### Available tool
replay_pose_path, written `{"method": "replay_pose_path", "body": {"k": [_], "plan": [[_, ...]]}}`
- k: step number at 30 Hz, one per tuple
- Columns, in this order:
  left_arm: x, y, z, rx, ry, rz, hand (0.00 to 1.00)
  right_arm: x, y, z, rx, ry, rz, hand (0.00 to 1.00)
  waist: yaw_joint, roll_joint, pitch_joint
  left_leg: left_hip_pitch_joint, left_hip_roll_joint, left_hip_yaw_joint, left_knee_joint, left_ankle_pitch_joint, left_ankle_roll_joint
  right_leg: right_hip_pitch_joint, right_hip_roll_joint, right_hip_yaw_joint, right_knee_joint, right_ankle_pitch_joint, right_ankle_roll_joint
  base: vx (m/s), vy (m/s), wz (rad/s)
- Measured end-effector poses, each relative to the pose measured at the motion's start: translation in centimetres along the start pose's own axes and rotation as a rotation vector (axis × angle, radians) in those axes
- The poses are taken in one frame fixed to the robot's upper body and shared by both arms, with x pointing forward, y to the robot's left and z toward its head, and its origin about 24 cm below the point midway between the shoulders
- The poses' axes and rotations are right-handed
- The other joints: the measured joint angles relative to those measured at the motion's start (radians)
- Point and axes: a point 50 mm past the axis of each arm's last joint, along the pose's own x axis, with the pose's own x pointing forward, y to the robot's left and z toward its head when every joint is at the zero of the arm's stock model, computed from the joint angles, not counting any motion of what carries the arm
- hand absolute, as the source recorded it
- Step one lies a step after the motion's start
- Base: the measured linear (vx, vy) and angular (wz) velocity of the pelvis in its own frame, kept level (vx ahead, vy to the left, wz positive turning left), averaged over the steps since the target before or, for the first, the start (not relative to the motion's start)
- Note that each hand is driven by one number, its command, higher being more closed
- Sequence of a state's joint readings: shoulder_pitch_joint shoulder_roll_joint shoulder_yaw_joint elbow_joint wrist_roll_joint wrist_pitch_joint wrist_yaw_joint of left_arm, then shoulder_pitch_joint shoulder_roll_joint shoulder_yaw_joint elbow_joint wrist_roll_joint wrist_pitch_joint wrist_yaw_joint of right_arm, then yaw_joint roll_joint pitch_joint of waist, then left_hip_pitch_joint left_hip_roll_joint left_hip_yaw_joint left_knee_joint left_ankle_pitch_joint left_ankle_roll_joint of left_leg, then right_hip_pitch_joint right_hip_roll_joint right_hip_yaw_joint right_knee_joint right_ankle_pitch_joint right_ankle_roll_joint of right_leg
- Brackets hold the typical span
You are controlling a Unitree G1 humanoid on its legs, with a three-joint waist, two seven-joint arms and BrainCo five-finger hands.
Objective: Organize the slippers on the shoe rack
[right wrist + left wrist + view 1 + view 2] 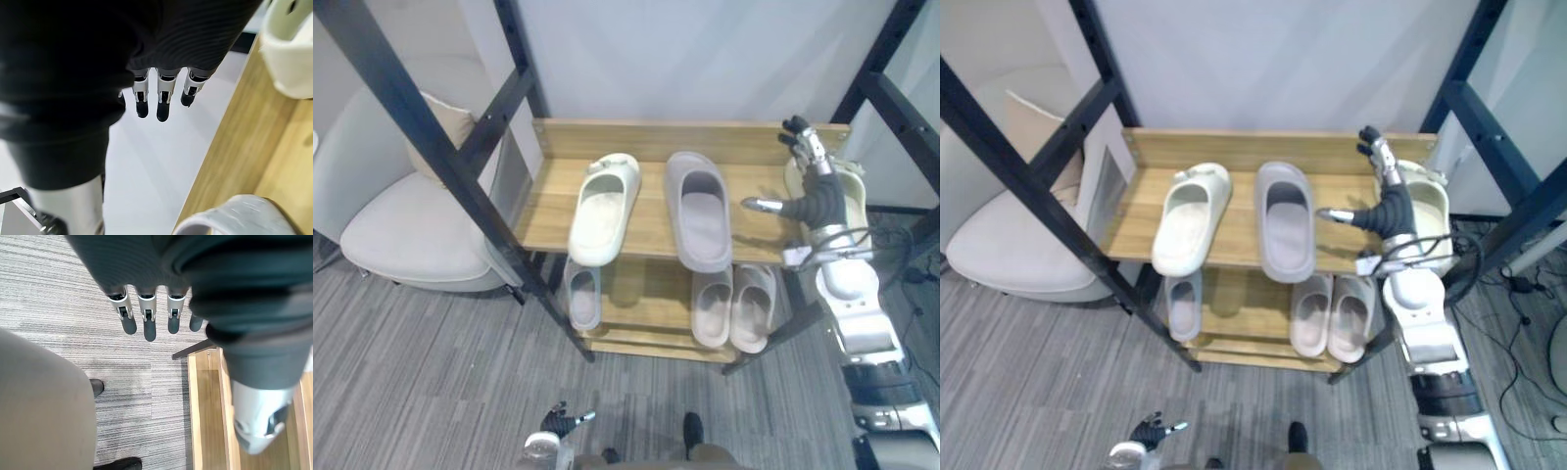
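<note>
The wooden shoe rack [656, 139] has two shelves. On the top shelf a cream slipper [605, 208] lies beside a grey slipper [698, 211], both with toes away from me. A second cream slipper [1427, 201] sits at the shelf's right end. My right hand [818, 201] hovers open over that end, between the grey and the second cream slipper, fingers straight toward the back board, thumb stuck out left, holding nothing. On the lower shelf a grey slipper [582, 294] lies at the left and two beige slippers [732, 305] at the right. My left hand [558, 423] hangs open low by the floor.
Black metal frame posts [440, 147] cross diagonally in front of the rack's left side and stand at its right [881, 78]. A pale armchair [401, 225] with a cushion stands at the left. Grey striped carpet [431, 372] covers the floor in front.
</note>
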State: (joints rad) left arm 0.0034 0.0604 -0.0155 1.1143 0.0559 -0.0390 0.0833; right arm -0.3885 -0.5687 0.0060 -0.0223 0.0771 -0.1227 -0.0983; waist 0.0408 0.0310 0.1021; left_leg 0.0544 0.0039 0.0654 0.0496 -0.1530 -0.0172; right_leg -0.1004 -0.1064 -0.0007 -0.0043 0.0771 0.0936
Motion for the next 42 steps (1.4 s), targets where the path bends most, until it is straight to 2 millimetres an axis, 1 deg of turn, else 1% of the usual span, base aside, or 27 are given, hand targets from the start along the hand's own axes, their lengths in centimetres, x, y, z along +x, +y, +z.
{"method": "replay_pose_path", "body": {"k": [1,3,4,5,7,11,13,15,20,21,25,27,31,38,41,42], "plan": [[0.0,0.0,0.1,0.001,-0.006,-0.001,0.0,0.3,0.0,-0.2,-0.013,0.01,0.009,0.0,0.006,-0.002,0.001,-0.001,0.001,-0.005,0.0,0.001,-0.002,0.001,0.002,-0.006,-0.002,0.001,-0.001,0.0,-0.011,0.09],[0.0,0.0,0.2,0.002,-0.006,0.0,0.0,0.5,0.0,-0.7,-0.024,0.036,0.019,0.0,0.008,-0.004,0.001,-0.001,0.003,-0.013,-0.001,0.002,-0.004,0.005,0.002,-0.013,-0.003,0.001,-0.001,0.01,-0.014,0.13],[0.0,0.0,0.2,0.003,-0.008,0.0,0.0,0.7,0.2,-1.6,-0.034,0.077,0.035,0.0,0.009,-0.006,0.001,0.001,0.004,-0.021,-0.002,0.003,-0.005,0.015,0.003,-0.022,-0.013,0.002,-0.002,0.0,-0.014,0.12],[0.0,0.0,0.2,0.002,-0.011,0.0,0.0,0.7,0.4,-1.9,-0.036,0.093,0.044,0.0,0.012,-0.008,0.001,0.001,0.005,-0.021,-0.004,0.004,-0.006,0.016,0.003,-0.023,-0.016,0.004,-0.004,0.0,-0.013,0.09],[0.0,0.1,0.3,0.001,-0.017,0.002,0.0,0.8,0.7,-2.2,-0.038,0.108,0.061,0.0,0.015,-0.01,0.003,0.0,0.005,-0.021,-0.007,0.005,-0.008,0.016,0.004,-0.022,-0.021,0.006,-0.005,0.0,0.0,0.0],[0.0,0.2,0.3,-0.016,-0.018,0.004,0.0,1.0,2.0,-3.6,-0.049,0.179,0.126,0.0,0.017,-0.019,0.007,0.001,0.006,-0.019,-0.011,0.006,-0.009,0.015,0.006,-0.021,-0.023,0.007,-0.005,0.0,0.0,0.0],[0.0,0.2,0.5,-0.018,-0.024,0.005,0.0,0.8,2.5,-4.0,-0.055,0.206,0.154,0.0,0.019,-0.024,0.01,0.001,0.006,-0.018,-0.012,0.006,-0.01,0.015,0.007,-0.021,-0.023,0.007,-0.005,0.0,0.0,0.0],[0.0,0.3,0.5,-0.017,-0.028,0.007,0.0,0.8,2.8,-4.1,-0.052,0.209,0.168,0.0,0.02,-0.026,0.011,0.001,0.005,-0.017,-0.012,0.005,-0.01,0.015,0.007,-0.021,-0.024,0.007,-0.005,0.0,0.0,0.0],[0.0,0.3,0.6,-0.018,-0.03,0.007,0.0,1.2,3.0,-5.2,-0.097,0.257,0.195,0.0,0.025,-0.028,0.012,0.001,0.005,-0.017,-0.012,0.005,-0.01,0.015,0.006,-0.02,-0.024,0.007,-0.005,0.0,0.0,0.0],[0.0,0.3,0.6,-0.018,-0.029,0.007,0.0,1.3,3.2,-5.1,-0.099,0.254,0.201,1.0,0.025,-0.028,0.012,0.001,0.006,-0.017,-0.012,0.005,-0.01,0.015,0.007,-0.02,-0.025,0.007,-0.005,0.0,0.0,0.0],[0.0,0.3,0.7,-0.019,-0.034,0.007,0.0,2.2,3.2,-5.0,-0.107,0.255,0.2,1.0,0.033,-0.029,0.013,-0.001,0.009,-0.016,-0.014,0.005,-0.01,0.015,0.01,-0.02,-0.029,0.009,-0.008,0.0,0.0,0.0],[0.0,0.3,0.7,-0.02,-0.037,0.007,0.0,3.0,3.0,-4.8,-0.112,0.249,0.191,1.0,0.037,-0.03,0.014,-0.001,0.014,-0.015,-0.016,0.005,-0.011,0.015,0.013,-0.02,-0.031,0.009,-0.009,0.0,0.0,0.0],[0.0,0.3,0.8,-0.021,-0.04,0.007,0.0,3.8,3.2,-4.3,-0.114,0.23,0.194,1.0,0.041,-0.03,0.014,0.0,0.019,-0.014,-0.018,0.004,-0.012,0.015,0.018,-0.02,-0.035,0.01,-0.01,0.0,0.0,0.0],[0.0,0.3,1.0,-0.022,-0.047,0.008,0.0,3.6,3.3,-4.2,-0.072,0.219,0.195,1.0,0.044,-0.033,0.021,0.018,0.02,-0.003,-0.018,0.003,-0.013,0.024,0.02,-0.014,-0.035,0.01,-0.01,0.0,0.0,-0.03],[0.0,0.4,1.0,-0.022,-0.05,0.01,0.0,2.7,3.8,-3.5,-0.053,0.185,0.228,1.0,0.043,-0.039,0.027,0.022,0.021,0.007,-0.018,0.001,-0.016,0.03,0.022,-0.008,-0.035,0.009,-0.01,-0.01,-0.001,-0.05],[0.0,0.5,1.1,-0.021,-0.051,0.01,0.0,2.1,3.8,-3.5,-0.04,0.176,0.227,1.0,0.043,-0.041,0.028,0.022,0.021,0.007,-0.018,0.001,-0.016,0.031,0.022,-0.007,-0.035,0.009,-0.01,0.0,0.0,0.0]]}}
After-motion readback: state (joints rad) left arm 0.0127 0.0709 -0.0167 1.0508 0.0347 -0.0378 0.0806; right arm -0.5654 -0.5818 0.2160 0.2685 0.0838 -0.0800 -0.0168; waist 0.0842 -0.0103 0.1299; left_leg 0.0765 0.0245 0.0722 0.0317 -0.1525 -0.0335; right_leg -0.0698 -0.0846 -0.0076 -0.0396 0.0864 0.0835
